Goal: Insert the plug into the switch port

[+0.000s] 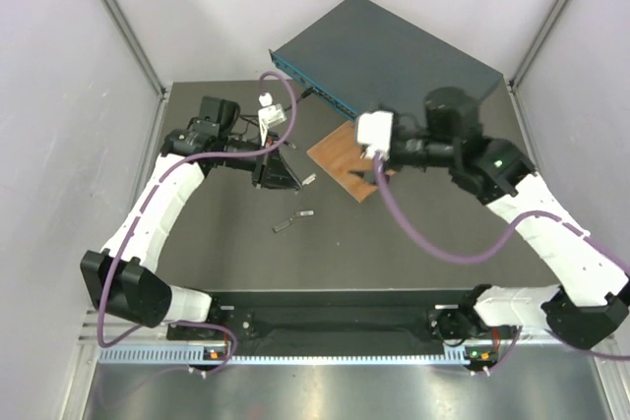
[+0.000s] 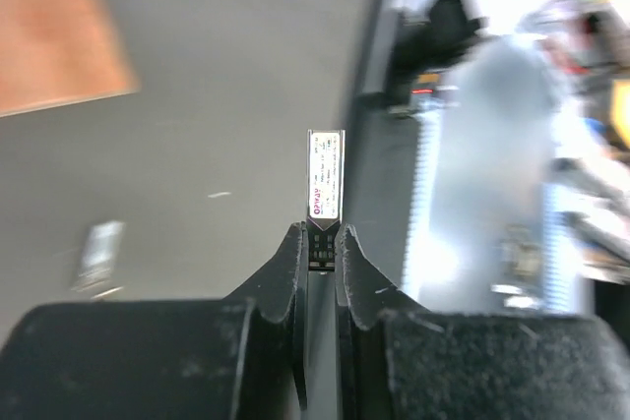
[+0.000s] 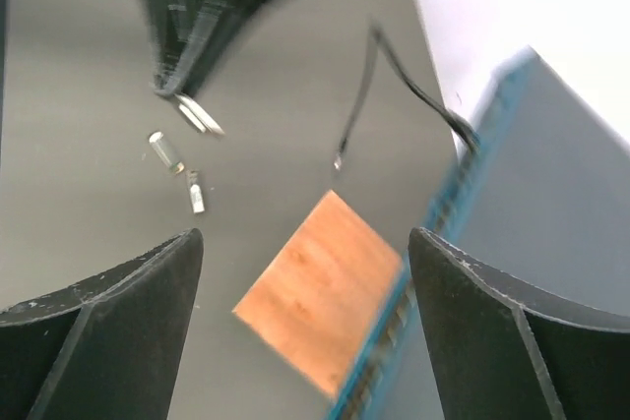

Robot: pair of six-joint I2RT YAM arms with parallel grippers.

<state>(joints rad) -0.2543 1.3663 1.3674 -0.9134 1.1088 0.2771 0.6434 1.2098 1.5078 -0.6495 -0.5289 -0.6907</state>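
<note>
right wrist: black cable (image 3: pixel 362 86) reaches switch (image 3: pixel 561 204) front.

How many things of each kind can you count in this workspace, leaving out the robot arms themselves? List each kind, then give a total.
Network switch: 1
Wooden board: 1
Black cable tipped by the plug: 1
Loose grey pieces: 2
Labelled silver module held in the left gripper: 1
Total: 6

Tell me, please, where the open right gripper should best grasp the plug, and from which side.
Likely the plug body, right behind its pale tip, from above: it seems to lie on the table at the free end of the thin cable, so the right gripper should close across its sides.
</note>
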